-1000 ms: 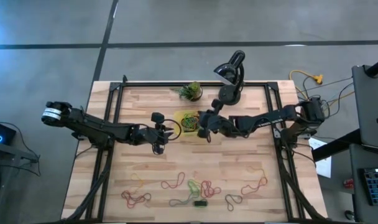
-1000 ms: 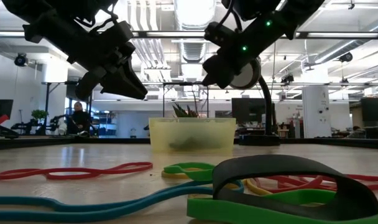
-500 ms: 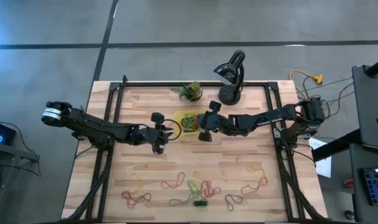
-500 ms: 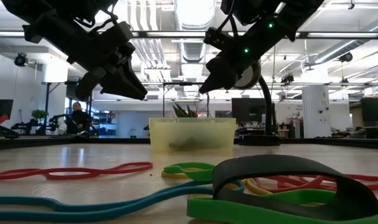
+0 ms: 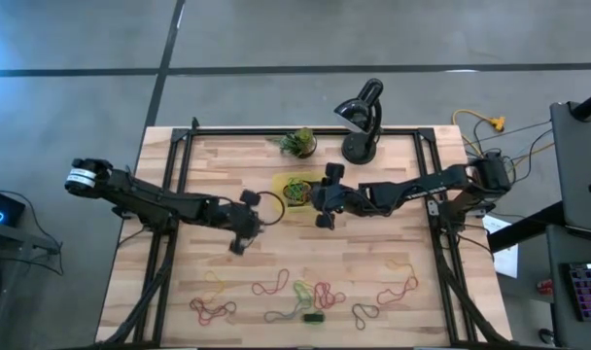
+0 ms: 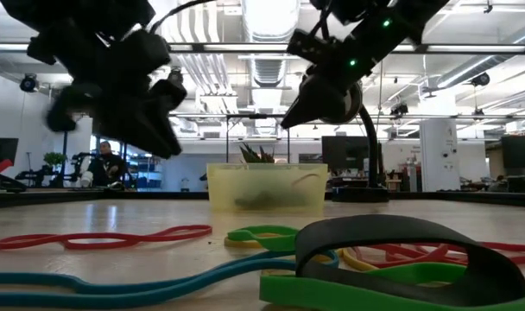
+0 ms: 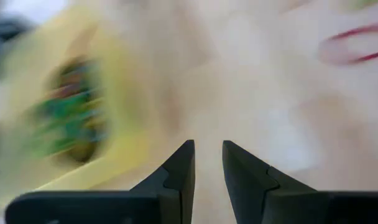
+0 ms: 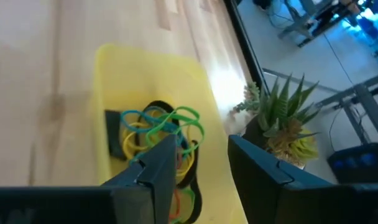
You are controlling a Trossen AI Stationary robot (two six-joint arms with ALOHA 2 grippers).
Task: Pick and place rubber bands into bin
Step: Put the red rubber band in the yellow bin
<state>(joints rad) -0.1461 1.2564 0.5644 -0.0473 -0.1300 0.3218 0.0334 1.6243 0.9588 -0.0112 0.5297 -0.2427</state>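
Note:
The yellow bin [image 5: 294, 190] [image 6: 267, 188] stands at the table's middle, toward the far side, with several coloured rubber bands [image 8: 158, 134] lying in it. My right gripper [image 5: 313, 198] [image 8: 201, 142] hangs open over the bin's right end with nothing between its fingers. My left gripper [image 5: 260, 209] [image 7: 207, 146] hovers open just left of the bin, nothing in its gap; its wrist view is blurred. A dark ring [image 5: 269, 199] shows between it and the bin. Several loose rubber bands [image 5: 295, 292] [image 6: 280, 235] lie on the table near the front edge.
A small potted plant [image 5: 298, 143] [image 8: 282, 124] and a black desk lamp [image 5: 362, 122] stand behind the bin at the far edge. Dark frame rails [image 5: 174, 194] run along both table sides. A person [image 6: 103, 164] sits far off in the room.
My left gripper has rolled and swung toward the near edge, blurring in the low view. My right gripper has tipped its fingers lower over the bin. A thin pale band now shows behind the bin's front wall where none showed before.

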